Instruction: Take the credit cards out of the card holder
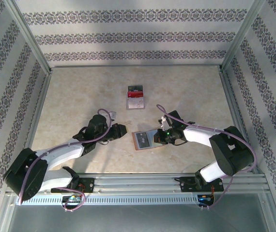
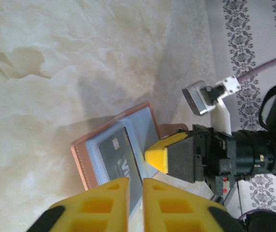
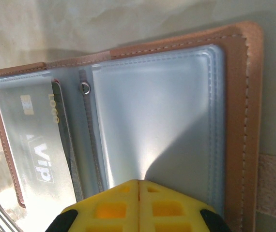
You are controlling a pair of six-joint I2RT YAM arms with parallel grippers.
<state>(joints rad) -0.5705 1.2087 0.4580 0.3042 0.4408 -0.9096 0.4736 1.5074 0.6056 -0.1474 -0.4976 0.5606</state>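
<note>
The card holder (image 1: 143, 140) lies open on the table (image 1: 70, 96), close to the middle of its near edge. The right gripper (image 3: 139, 183), fingers together, presses on its right leaf. The left gripper (image 2: 136, 183) stands almost closed above the table, to the left of the 1 grey card (image 3: 36, 145) in the left pocket; it does not pinch the card. The card looks thin, stiff, light and slick in its clear sleeve. It is probably best taken by a protruding end and drawn along the pocket while the soft holder stays pinned.

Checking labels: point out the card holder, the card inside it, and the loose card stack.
card holder (image 3: 236, 121), right wrist, stitched border
Vip card (image 3: 36, 145), right wrist, printed face
card stack (image 1: 136, 98), top external, its middle
</note>
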